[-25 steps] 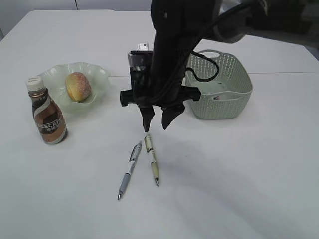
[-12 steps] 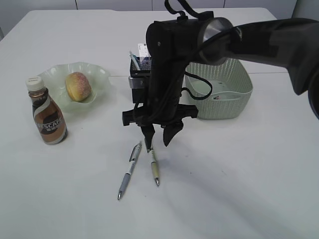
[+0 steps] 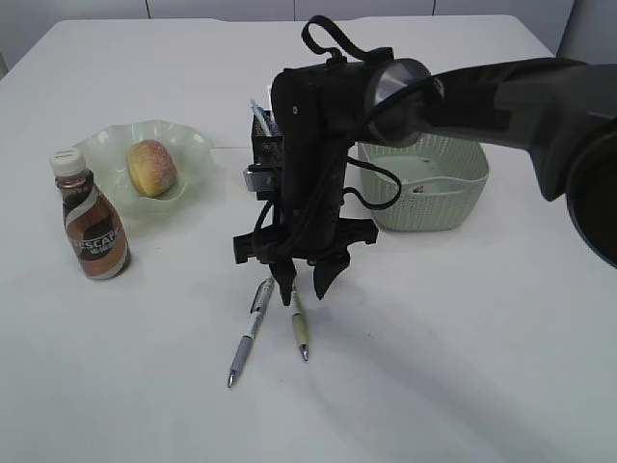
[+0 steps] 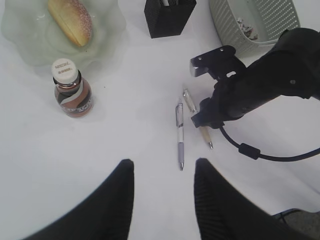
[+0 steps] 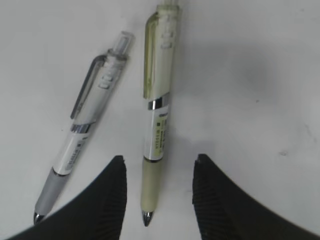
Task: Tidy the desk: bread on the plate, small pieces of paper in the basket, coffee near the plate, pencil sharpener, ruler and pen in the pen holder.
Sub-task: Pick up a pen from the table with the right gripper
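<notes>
Right tool (image 3: pixel 301 289) points down with jaws apart; left tool (image 4: pixel 162 172) hovers open.

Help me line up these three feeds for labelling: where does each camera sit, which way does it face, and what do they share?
Exterior: raised at the desk's near edge, slanting down; shows the right arm and right gripper.
Left wrist: high, looking down past the open left gripper at the coffee and pen holder.
Right wrist: close, straight down between open jaws.
Shared: the green pen and grey pen appear in all three.
</notes>
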Controlling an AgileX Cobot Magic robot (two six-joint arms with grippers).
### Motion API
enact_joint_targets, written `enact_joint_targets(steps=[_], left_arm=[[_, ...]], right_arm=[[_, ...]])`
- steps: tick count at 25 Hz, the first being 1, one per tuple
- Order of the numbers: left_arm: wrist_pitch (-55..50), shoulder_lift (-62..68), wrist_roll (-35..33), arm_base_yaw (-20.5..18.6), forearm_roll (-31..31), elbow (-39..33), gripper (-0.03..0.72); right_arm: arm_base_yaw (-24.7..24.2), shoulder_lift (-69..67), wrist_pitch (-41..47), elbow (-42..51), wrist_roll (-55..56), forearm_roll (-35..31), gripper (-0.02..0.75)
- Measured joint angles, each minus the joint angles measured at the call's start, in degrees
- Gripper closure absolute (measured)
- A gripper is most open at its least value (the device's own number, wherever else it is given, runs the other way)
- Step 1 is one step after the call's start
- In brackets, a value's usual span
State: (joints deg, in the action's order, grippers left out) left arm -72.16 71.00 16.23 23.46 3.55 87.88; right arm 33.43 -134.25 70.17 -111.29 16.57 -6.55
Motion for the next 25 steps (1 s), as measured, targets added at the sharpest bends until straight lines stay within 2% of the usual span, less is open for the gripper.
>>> enact_joint_targets(steps=[25], left_arm=[[0.0, 0.0, 0.0, 0.0, 1.24, 0.0, 0.389]], right_arm=[[0.0, -1.98, -0.21, -3.43, 0.23, 0.26, 0.412]])
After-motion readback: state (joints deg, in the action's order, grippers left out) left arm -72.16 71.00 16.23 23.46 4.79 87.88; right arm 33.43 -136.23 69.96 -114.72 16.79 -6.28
